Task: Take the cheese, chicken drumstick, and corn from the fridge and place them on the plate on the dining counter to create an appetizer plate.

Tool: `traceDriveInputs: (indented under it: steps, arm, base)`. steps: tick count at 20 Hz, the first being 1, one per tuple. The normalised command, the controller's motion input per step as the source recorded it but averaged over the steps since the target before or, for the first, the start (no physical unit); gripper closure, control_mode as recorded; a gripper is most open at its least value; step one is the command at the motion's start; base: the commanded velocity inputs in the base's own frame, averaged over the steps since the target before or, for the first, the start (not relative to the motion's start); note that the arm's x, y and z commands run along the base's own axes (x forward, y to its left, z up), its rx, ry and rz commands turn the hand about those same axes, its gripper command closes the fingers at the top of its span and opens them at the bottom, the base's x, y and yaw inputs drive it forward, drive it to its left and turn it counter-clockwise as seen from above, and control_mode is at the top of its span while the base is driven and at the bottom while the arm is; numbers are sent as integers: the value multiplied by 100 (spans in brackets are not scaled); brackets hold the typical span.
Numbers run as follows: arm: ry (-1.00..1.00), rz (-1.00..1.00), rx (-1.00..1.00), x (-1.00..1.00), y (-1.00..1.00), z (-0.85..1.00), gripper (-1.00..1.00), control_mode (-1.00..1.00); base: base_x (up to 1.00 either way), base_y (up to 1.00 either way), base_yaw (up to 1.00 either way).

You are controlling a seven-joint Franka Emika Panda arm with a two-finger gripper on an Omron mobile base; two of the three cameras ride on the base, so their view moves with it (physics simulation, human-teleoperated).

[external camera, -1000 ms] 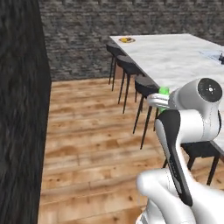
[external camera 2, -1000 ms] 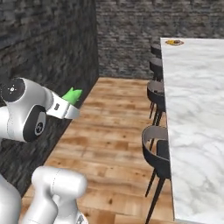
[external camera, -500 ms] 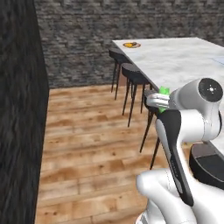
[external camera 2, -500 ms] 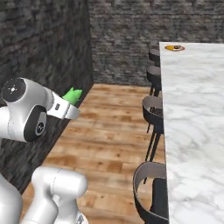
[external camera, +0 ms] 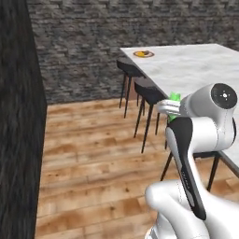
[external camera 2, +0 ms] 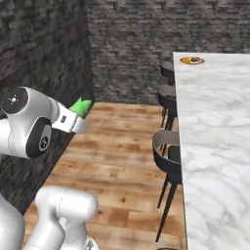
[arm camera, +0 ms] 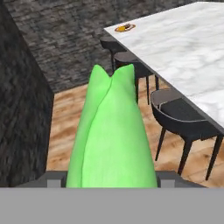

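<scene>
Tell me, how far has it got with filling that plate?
Part way, it seems. The plate at the far end of the dining counter already carries something small and dark, though it is too distant to name. In hand: the corn, gripped between the jaws of the gripper. Left: carrying the corn to the plate and setting it down there.

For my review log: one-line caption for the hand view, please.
End effector carrying the green corn, pointed past dark stools toward the marble dining counter with the plate at its far end.
</scene>
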Motion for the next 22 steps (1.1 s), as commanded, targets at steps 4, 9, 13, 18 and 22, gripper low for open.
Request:
traceDriveInputs:
  steps: [4,9,13,18,22]
  arm:
    - [0,0,0,0,0,0,100,100]
    - [0,0,0,0,0,0,100,100]
    - [0,0,0,0,0,0,100,100]
    - [0,0,0,0,0,0,100,100]
    - [0,0,0,0,0,0,100,100]
  base:
    - [100,0,-12]
    - [100,12,-14]
    - [100,25,-24]
    - [100,59,-14]
    - [100,79,-10]
